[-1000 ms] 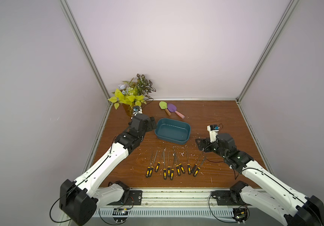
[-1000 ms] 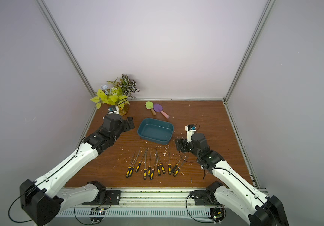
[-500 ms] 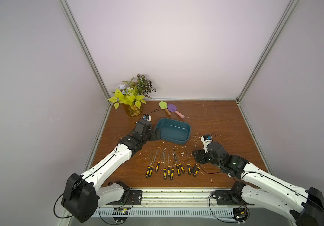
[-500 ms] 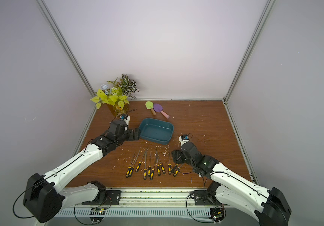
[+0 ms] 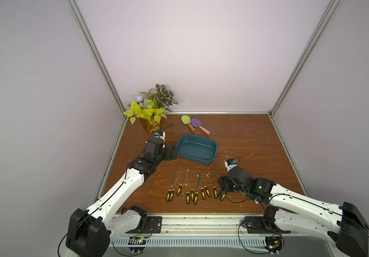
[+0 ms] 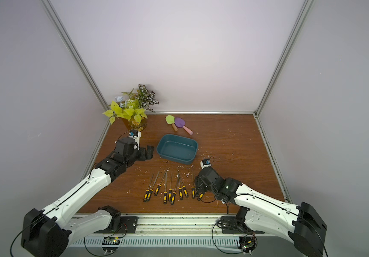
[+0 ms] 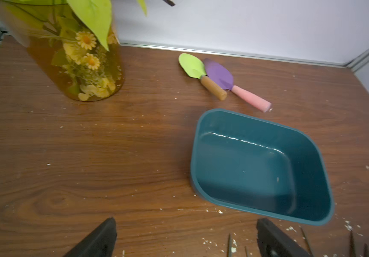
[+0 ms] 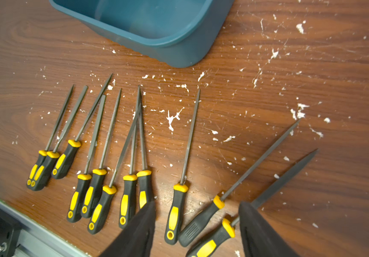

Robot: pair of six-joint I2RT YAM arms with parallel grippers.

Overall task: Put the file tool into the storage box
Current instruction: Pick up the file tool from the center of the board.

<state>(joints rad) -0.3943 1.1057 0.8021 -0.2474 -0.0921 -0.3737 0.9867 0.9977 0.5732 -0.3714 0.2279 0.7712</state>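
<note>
At the lower right of a top view, the right gripper (image 5: 223, 185) now sits low over the right end of the row of files (image 5: 191, 189); a second ago it hung higher and nearer the storage box (image 5: 196, 148). Its fingers (image 8: 139, 227) are apart, though narrower than before. In the right wrist view they bracket three yellow-and-black handles at once, the rightmost file (image 8: 212, 241) lying nearest one finger. Nothing is clamped yet.

At centre left, the left gripper (image 5: 173, 152) has come down just beside the box's short end, fingers apart and empty; I cannot tell whether it touches the box.

The box stands empty at the middle of the table (image 5: 245, 138), and every file lies outside it. The pick seems to be starting, and closing here may catch more than one handle.
</note>
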